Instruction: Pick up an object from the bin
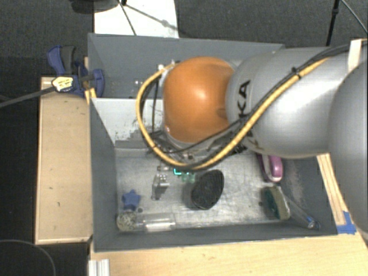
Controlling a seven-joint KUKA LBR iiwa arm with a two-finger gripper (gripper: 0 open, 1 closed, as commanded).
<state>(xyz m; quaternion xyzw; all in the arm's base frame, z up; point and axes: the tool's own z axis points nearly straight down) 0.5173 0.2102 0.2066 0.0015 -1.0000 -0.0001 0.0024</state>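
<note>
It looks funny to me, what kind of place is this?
Probably a robot lab: a silver robot arm hangs over a grey metal bin of little things, like a black oval pad.

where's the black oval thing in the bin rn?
Camera view: the black oval object lies mid-floor of the bin, just below the arm's orange cover, a small blue piece off to its left and a dark green block to its right.

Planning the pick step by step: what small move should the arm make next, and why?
Likely a short shift toward the black oval thing and down. The gripper sits mid-bin right beside it, with nothing seen in its hold, and the oval lies alone, apart from the blue piece and clear tube.
</note>
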